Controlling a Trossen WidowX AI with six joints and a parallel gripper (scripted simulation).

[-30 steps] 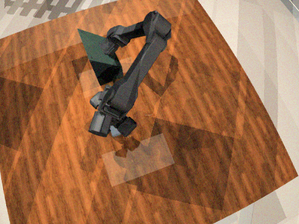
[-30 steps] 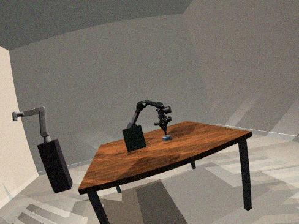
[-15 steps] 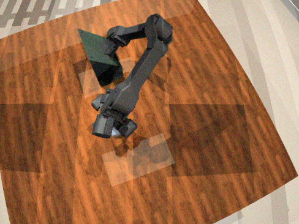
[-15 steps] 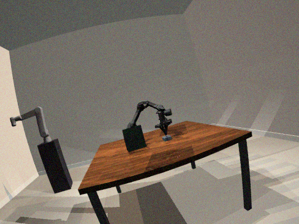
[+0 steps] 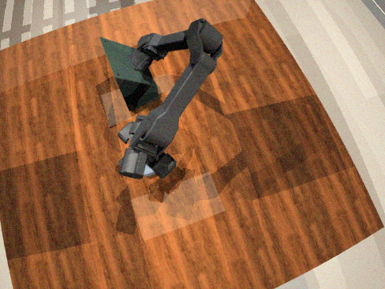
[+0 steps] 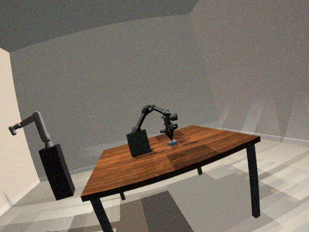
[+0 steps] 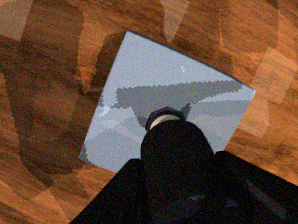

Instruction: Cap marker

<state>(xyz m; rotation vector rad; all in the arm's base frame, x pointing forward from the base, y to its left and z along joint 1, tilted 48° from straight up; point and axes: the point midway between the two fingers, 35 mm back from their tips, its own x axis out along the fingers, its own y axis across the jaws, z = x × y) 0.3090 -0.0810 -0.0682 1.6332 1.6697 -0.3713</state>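
Note:
The holder block (image 5: 149,170) (image 6: 173,143) (image 7: 150,65) is pale blue and square from above. In the wrist view the marker (image 7: 163,119) shows as a cream band inside a dark ring near the block's middle. The dark rounded cap (image 7: 176,142) is over the marker and hides most of it. How far down the cap sits cannot be told. My gripper (image 6: 171,139) (image 7: 178,165) points down above the block and is shut on the cap, with one finger on each side. In the top view the arm hides the fingertips, cap and marker.
The dark green base stand (image 5: 124,65) (image 6: 138,143) carries the arm behind the block on the wooden table (image 5: 197,257) (image 6: 117,172). Shadows and light patches cross the table top. Another grey arm (image 6: 39,127) stands on a black pedestal (image 6: 57,172) off the table.

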